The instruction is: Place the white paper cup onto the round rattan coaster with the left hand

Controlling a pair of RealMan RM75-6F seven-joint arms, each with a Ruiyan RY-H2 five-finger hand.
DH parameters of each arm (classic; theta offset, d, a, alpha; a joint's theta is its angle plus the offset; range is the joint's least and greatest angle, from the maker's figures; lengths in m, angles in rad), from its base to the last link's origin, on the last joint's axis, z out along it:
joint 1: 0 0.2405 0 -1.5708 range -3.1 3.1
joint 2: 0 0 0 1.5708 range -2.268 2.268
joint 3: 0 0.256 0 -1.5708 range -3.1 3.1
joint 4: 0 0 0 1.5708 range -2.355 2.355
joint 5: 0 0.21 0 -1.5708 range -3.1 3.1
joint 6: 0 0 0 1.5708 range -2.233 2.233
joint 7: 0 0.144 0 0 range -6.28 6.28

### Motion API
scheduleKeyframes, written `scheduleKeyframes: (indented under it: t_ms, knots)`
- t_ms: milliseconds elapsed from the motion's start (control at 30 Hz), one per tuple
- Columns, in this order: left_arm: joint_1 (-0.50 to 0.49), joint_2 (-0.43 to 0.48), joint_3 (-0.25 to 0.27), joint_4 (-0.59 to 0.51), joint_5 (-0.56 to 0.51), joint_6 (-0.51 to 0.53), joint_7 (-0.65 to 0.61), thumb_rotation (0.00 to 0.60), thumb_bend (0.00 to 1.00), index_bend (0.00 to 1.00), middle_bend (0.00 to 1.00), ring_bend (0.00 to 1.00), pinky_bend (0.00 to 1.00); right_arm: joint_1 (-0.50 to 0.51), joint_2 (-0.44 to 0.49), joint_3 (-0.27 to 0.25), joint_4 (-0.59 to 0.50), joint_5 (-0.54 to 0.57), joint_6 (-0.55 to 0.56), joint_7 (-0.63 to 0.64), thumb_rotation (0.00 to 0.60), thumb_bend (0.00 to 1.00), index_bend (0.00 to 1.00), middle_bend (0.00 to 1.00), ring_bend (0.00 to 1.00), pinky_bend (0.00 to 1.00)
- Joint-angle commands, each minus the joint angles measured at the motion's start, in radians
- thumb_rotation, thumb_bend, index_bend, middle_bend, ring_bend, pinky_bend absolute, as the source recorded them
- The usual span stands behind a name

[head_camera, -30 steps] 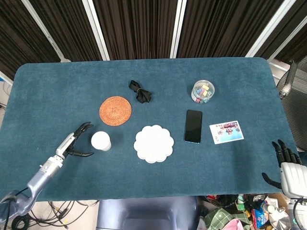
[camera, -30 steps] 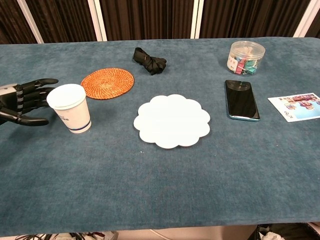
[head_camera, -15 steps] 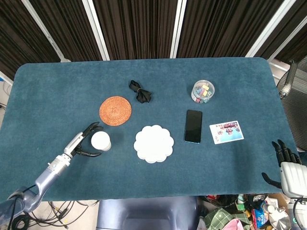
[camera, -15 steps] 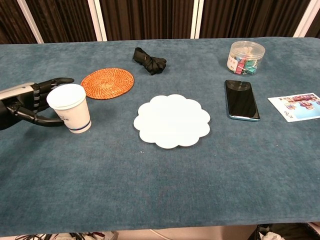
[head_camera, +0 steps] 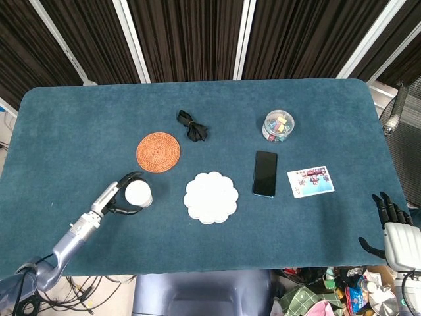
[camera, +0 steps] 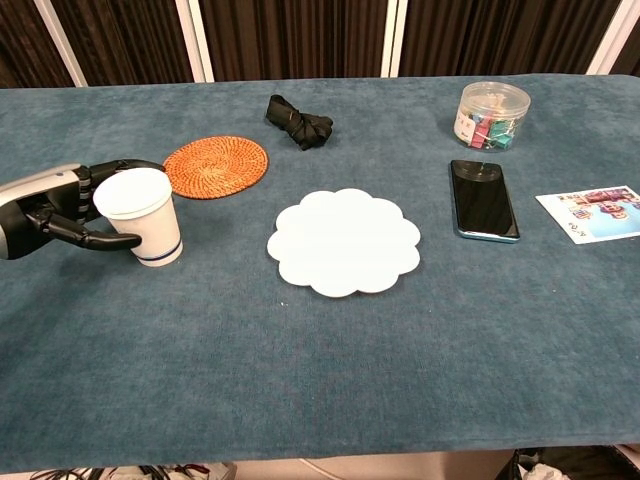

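The white paper cup [head_camera: 139, 193] [camera: 141, 214] stands upright on the blue cloth, below and left of the round rattan coaster [head_camera: 158, 151] [camera: 215, 166]. My left hand [head_camera: 121, 195] [camera: 62, 203] comes in from the cup's left. Its fingers curl round the far side of the cup and its thumb lies against the near side. The cup's base rests on the cloth. My right hand [head_camera: 393, 224] hangs off the table's right front corner with its fingers apart, holding nothing.
A white scalloped mat [head_camera: 210, 197] lies right of the cup. A black tied strap [head_camera: 192, 126] lies beyond the coaster. Farther right are a dark phone [head_camera: 265, 173], a clear tub of clips [head_camera: 278, 126] and a picture card [head_camera: 310, 180].
My left hand has slid right, from beside the cup to around it, and its fingers have curled onto the cup's wall. The cup and the right hand have not moved.
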State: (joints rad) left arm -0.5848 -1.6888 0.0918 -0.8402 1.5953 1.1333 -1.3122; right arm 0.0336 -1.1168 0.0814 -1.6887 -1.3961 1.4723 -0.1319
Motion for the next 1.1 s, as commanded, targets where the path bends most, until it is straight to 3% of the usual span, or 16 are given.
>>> scheduleKeyframes:
  t_ms: [33, 600, 867, 1100]
  knots:
    - [0.005, -0.001, -0.009, -0.001, -0.007, 0.005, 0.016, 0.6, 0.27, 0.28, 0.32, 0.0, 0.02, 0.0, 0.0, 0.0, 0.0, 0.0, -0.001, -0.001, 0.6, 0.12, 0.04, 0.02, 0.13, 0.18]
    - [-0.023, 0.093, -0.074, -0.111, -0.02, 0.025, 0.043, 0.6, 0.27, 0.29, 0.34, 0.0, 0.03, -0.001, 0.0, 0.001, -0.003, 0.007, 0.001, -0.004, 0.6, 0.12, 0.04, 0.02, 0.13, 0.18]
    - [-0.145, 0.157, -0.176, -0.148, -0.099, -0.144, 0.078, 0.6, 0.27, 0.28, 0.33, 0.0, 0.03, 0.0, -0.001, 0.003, -0.002, 0.011, 0.001, -0.009, 0.6, 0.13, 0.04, 0.02, 0.13, 0.18]
    - [-0.214, 0.149, -0.222, -0.095, -0.159, -0.281, 0.091, 0.6, 0.27, 0.27, 0.33, 0.0, 0.03, -0.003, -0.001, 0.005, -0.005, 0.018, 0.003, -0.013, 0.6, 0.13, 0.04, 0.02, 0.13, 0.18]
